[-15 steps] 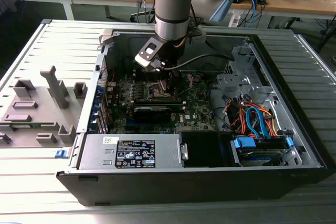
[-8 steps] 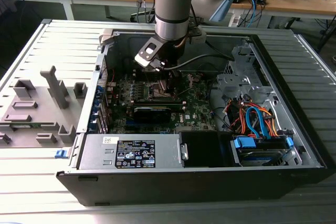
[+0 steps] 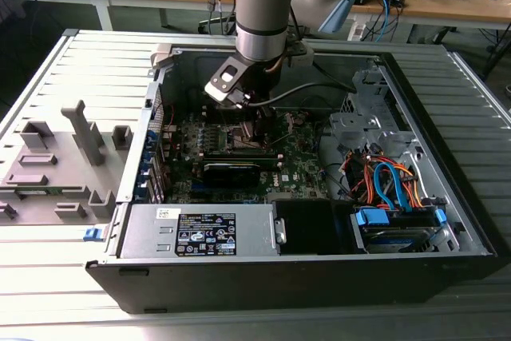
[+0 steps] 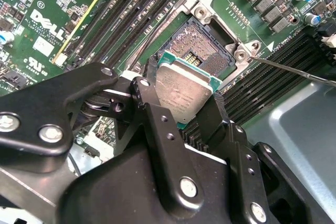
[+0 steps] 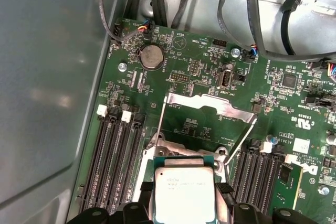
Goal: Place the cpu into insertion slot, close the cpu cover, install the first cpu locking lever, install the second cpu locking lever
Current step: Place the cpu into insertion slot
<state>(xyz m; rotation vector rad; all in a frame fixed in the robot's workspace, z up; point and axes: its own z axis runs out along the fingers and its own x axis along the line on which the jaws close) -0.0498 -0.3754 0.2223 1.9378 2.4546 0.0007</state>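
Observation:
My gripper (image 4: 181, 104) is shut on the cpu (image 4: 184, 88), a pale silvery-grey square chip with a green rim, one black finger (image 4: 144, 95) on each side. The chip hangs just above and partly over the insertion slot (image 4: 212, 45), a dark square socket in a silver frame whose contact field lies bare. In the first wrist view the cpu (image 5: 184, 195) sits between the fingers, and the cpu cover (image 5: 210, 104) stands swung open beyond the socket. Two thin wire levers (image 5: 160, 124) are raised beside it. From the exterior view the gripper (image 3: 246, 121) is low over the green circuit board (image 3: 303, 157).
Long black memory slots (image 5: 118, 150) flank the socket on both sides. The open case holds a power supply (image 3: 200, 233) at the front, and a drive bay with orange and blue cables (image 3: 391, 185) at the exterior view's right. A grey fixture (image 3: 56, 165) lies outside on the left.

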